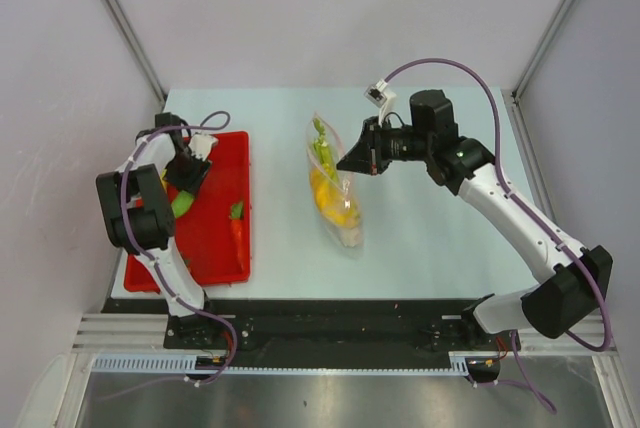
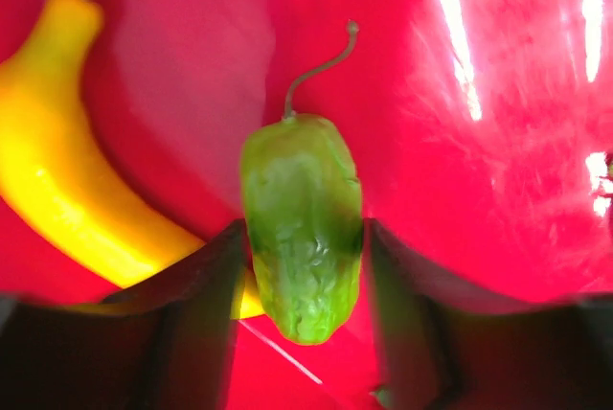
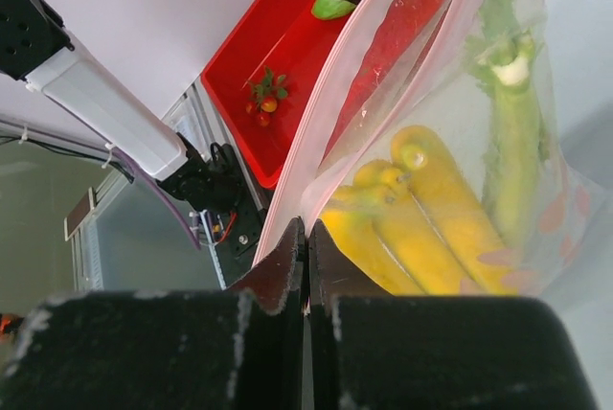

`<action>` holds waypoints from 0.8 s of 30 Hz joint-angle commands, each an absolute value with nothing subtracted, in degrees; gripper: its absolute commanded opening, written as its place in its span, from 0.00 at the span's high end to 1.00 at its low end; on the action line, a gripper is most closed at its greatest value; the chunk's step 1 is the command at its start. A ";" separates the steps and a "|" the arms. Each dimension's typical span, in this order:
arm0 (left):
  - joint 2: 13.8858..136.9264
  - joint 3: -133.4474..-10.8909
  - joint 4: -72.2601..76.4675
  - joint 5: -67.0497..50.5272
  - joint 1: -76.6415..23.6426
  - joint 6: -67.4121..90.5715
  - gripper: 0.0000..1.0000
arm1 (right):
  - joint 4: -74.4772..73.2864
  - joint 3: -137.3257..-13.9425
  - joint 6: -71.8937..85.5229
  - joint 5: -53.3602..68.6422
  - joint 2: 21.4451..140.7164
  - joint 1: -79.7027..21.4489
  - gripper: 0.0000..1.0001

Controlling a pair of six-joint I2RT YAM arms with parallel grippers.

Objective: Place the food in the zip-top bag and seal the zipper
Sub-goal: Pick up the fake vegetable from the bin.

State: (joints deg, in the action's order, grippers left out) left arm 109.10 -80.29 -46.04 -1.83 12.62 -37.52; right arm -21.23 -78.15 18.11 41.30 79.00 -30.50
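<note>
The clear zip-top bag (image 1: 335, 193) hangs mid-table with yellow bananas (image 3: 431, 209) and a green-white leek (image 3: 512, 132) inside. My right gripper (image 1: 350, 161) is shut on the bag's mouth edge, its fingertips (image 3: 287, 257) pinching the pinkish-red zipper strip (image 3: 326, 113). My left gripper (image 1: 183, 188) is over the red tray (image 1: 215, 248). Its fingers (image 2: 192, 314) press both sides of the green vegetable (image 2: 302, 180). A loose banana (image 2: 67, 180) lies in the tray beside it. An orange carrot (image 1: 237, 230) and red cherry tomatoes (image 3: 263, 103) also lie in the tray.
The red tray sits at the table's left side, reaching its near edge. Grey walls close in left, right and behind. The arm-base rail runs along the near edge.
</note>
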 commanded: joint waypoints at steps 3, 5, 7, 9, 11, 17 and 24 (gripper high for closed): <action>104.34 -77.80 -49.13 -8.69 11.87 -39.73 0.64 | -21.45 -80.33 19.16 40.77 79.19 -28.83 1.00; 99.87 -76.99 -49.13 -11.50 10.99 -37.98 0.75 | -20.31 -80.16 20.64 43.41 79.54 -28.21 1.00; 96.78 -78.48 -50.61 -14.49 10.64 -34.83 0.84 | -19.60 -79.81 21.53 42.64 79.63 -28.56 1.00; 92.21 -81.98 -51.94 -20.81 10.37 -32.79 0.93 | -20.13 -79.98 21.62 42.45 80.24 -29.00 1.00; 88.70 -84.01 -52.03 -27.47 9.50 -29.54 1.00 | -20.48 -79.89 21.88 41.66 80.51 -29.62 1.00; 76.13 -89.30 -47.74 -33.92 -2.52 -18.57 1.00 | -19.07 -79.45 21.71 39.64 80.69 -30.50 1.00; 58.20 -71.05 -0.84 -32.97 -14.92 15.36 1.00 | -18.89 -80.33 22.59 37.80 80.86 -32.95 1.00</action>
